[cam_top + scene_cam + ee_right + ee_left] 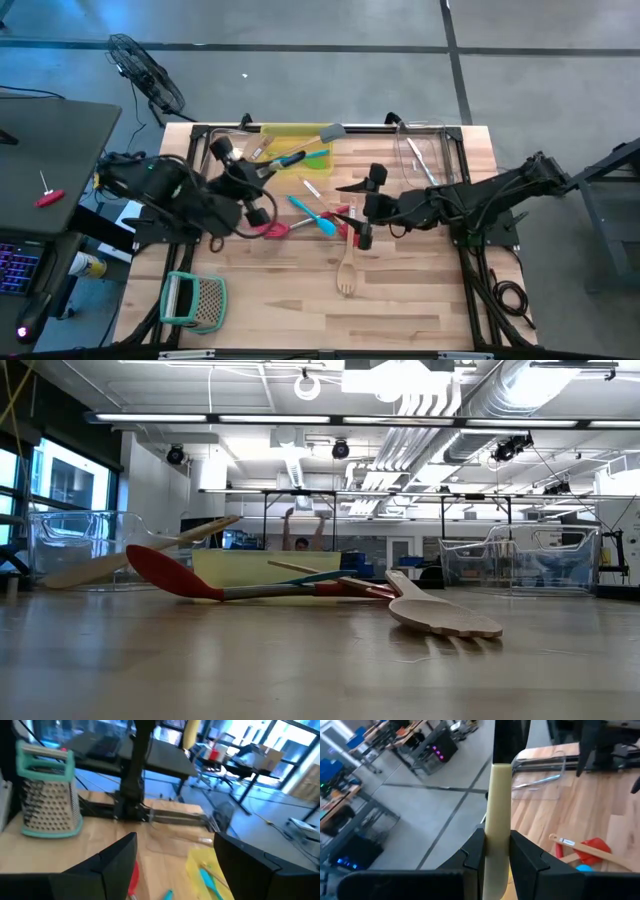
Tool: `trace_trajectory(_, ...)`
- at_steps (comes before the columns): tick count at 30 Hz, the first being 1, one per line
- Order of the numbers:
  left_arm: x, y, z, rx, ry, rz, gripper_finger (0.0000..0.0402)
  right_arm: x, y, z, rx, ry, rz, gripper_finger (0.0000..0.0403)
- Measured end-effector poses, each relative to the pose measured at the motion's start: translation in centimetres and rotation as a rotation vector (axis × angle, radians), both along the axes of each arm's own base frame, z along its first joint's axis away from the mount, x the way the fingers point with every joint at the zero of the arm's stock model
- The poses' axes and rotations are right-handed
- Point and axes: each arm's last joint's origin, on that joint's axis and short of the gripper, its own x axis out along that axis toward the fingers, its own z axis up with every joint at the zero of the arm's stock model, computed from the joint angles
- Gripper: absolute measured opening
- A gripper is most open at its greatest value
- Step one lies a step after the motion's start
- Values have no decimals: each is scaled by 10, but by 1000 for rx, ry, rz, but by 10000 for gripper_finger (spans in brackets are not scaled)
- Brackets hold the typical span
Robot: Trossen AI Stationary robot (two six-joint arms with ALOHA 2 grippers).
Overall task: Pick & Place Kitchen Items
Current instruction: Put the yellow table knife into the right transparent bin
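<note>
A pale wooden handle point(497, 815) is clenched in the left gripper point(496, 851) — held above the yellow tray point(290, 134). The right gripper point(172, 852), jaws released, is poised beside the tray, over the utensils point(318, 215) — a wooden fork point(347, 268) lies nearest.

We look into a robotics lab: exposed ceiling ducts point(440, 400) at the frame's top, strip lights point(330, 420), equipment desks point(415, 745), concrete floor point(330, 85).
</note>
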Motion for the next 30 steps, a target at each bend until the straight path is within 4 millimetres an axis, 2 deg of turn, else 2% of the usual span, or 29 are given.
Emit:
trace_trajectory(8, -17, 6, 25, -7, -63, -175, 56, 25, -4, -6, -26, -71, 60, 257)
trace_trajectory(14, -9, -3, 42, 11, -125, -475, 56, 41, -2, -14, -113, -102, 103, 257)
trace_trajectory(17, -4, -5, 47, 27, -155, -604, 56, 42, 2, -10, -128, -159, 103, 257)
trace_trajectory(21, 7, 4, 46, -26, -158, -759, 56, 39, 14, -1, -153, -248, 132, 257)
trace_trajectory(23, 16, 10, 42, -44, -175, -778, 56, 36, 21, 4, -172, -293, 147, 257)
trace_trajectory(30, 47, 25, 14, -106, -201, -841, 56, 28, 34, 14, -196, -366, 60, 257)
